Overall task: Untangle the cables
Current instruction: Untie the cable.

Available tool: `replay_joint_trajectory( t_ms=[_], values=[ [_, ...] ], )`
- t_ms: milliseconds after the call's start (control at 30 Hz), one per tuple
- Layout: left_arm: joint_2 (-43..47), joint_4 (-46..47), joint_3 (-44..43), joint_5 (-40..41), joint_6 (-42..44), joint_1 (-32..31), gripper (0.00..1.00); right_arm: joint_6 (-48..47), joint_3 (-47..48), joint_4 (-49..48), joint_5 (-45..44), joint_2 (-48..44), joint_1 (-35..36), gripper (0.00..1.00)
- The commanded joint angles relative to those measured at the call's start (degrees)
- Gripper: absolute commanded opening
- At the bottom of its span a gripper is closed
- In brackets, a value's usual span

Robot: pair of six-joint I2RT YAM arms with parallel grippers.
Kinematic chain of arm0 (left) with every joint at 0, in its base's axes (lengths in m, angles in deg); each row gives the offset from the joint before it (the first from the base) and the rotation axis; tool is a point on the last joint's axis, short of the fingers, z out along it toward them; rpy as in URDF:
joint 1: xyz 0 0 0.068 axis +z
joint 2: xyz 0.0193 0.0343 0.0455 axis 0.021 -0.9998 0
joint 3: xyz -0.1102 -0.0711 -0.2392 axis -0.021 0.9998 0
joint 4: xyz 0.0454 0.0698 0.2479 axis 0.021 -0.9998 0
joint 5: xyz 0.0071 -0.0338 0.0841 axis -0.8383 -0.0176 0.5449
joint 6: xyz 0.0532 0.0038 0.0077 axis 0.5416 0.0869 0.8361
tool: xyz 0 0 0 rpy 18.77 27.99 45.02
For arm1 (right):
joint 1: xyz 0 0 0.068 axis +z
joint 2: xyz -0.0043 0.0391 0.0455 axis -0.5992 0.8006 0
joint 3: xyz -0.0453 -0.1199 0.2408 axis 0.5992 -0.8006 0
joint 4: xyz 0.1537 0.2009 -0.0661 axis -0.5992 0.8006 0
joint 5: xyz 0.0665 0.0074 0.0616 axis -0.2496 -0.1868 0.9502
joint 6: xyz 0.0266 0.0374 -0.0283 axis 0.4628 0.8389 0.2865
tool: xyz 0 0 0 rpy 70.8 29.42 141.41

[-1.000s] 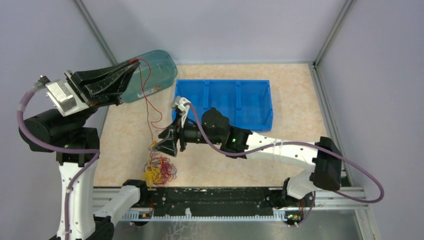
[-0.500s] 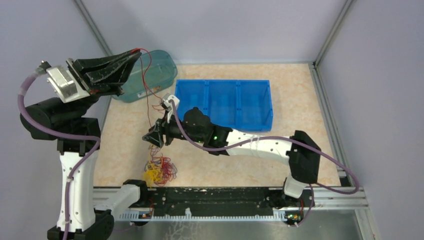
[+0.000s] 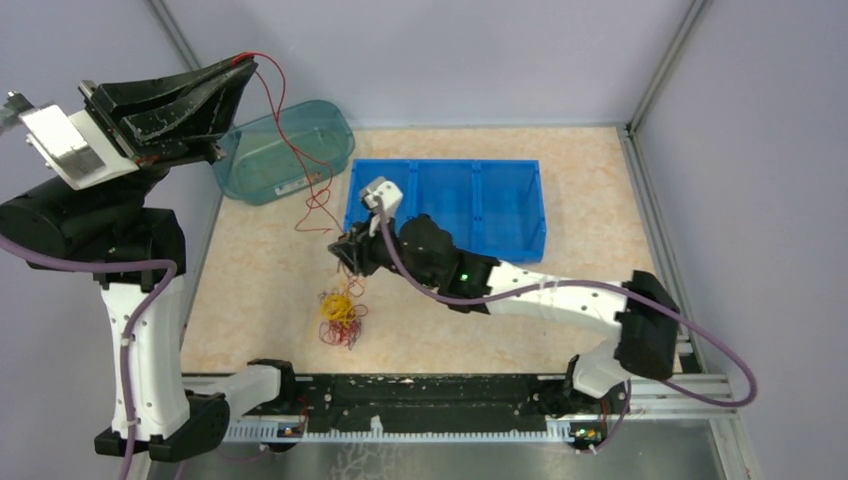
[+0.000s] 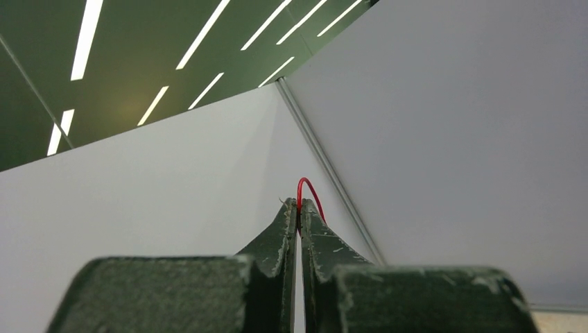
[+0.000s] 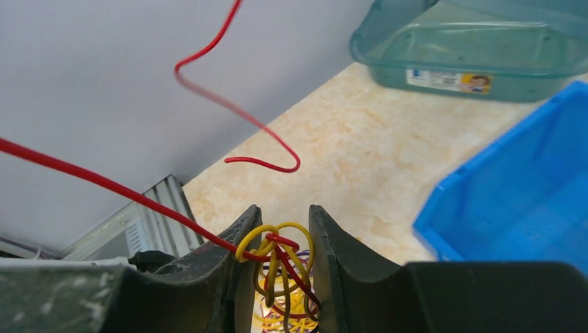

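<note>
The cables are a tangle [image 3: 340,312] of thin red, yellow and dark wires on the table, just below my right gripper [image 3: 346,252]. In the right wrist view my right gripper [image 5: 281,215] is closing on a knot of yellow and red wires [image 5: 281,243], which fills the gap between the jaws. A red wire [image 3: 292,145] rises from there to my left gripper [image 3: 244,66], held high at the far left. In the left wrist view my left gripper [image 4: 299,202] is shut on that red wire [image 4: 310,189], which loops over the tips.
A teal tub [image 3: 340,125] stands at the back left, also in the right wrist view [image 5: 471,48]. A blue three-part bin [image 3: 445,163] sits behind the right arm and shows at the right of its wrist view [image 5: 527,187]. Grey walls enclose the table.
My left gripper has risen, pulling the red wire higher. My right gripper has moved right towards the blue bin, and the tangle has shifted right and farther with it.
</note>
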Motion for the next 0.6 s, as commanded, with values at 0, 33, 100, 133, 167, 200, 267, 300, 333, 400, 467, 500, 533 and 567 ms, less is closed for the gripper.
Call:
replay_joint_trajectory(
  t_ms=[0,33,100,133,167,200,267,300,333,400,467,500,533,567],
  values=[
    [-0.94,2.62,-3.83,1.82,-1.85,-0.06,0.07,-1.98,-5.48,-1.52,-4.38,-10.21,-0.98,0.31],
    [-1.53,2.64,-5.00,2.20,-1.79,-0.06,0.07,-1.86,-7.36,-1.52,-4.89,-11.37,-1.03,0.30],
    [-2.83,2.19,-8.02,3.19,-1.97,-0.07,0.07,-1.02,-11.00,-1.71,-5.76,-13.57,-1.40,0.29],
    [-3.54,1.90,-9.58,3.42,-2.19,-0.08,0.06,-0.53,-12.73,-1.96,-6.23,-14.45,-1.50,0.29],
    [-4.16,1.56,-11.09,3.50,-2.41,-0.10,0.06,0.01,-14.83,-2.22,-6.72,-15.18,-1.53,0.29],
    [-4.66,1.40,-12.29,3.57,-2.61,-0.08,0.06,0.38,-16.08,-2.44,-7.13,-15.70,-1.60,0.29],
    [-5.24,0.85,-14.06,3.68,-2.94,-0.08,0.07,1.04,-18.63,-3.00,-8.13,-16.65,-1.67,0.29],
    [-5.49,0.58,-14.66,3.70,-2.94,-0.03,0.07,1.40,-19.70,-3.27,-8.55,-16.78,-1.76,0.29],
    [-5.64,0.24,-15.21,3.79,-2.93,-0.06,0.07,1.71,-20.57,-3.42,-8.82,-16.78,-1.81,0.29],
    [-5.75,-0.22,-15.87,3.76,-2.82,-0.05,0.07,2.36,-22.00,-3.68,-9.18,-16.39,-1.82,0.29],
    [-5.73,-0.62,-16.30,3.69,-2.73,-0.05,0.07,3.11,-23.35,-4.22,-9.48,-15.41,-1.83,0.28],
    [-5.82,-0.76,-16.50,3.68,-2.67,-0.05,0.07,3.65,-24.18,-4.80,-9.58,-15.04,-1.88,0.26],
    [-5.88,-0.94,-16.85,3.63,-2.60,-0.05,0.07,4.10,-24.92,-5.44,-9.61,-14.66,-1.91,0.23],
    [-5.99,-1.07,-17.13,3.67,-2.62,-0.03,0.07,4.55,-25.76,-6.19,-9.60,-14.26,-1.87,0.21]
  ],
)
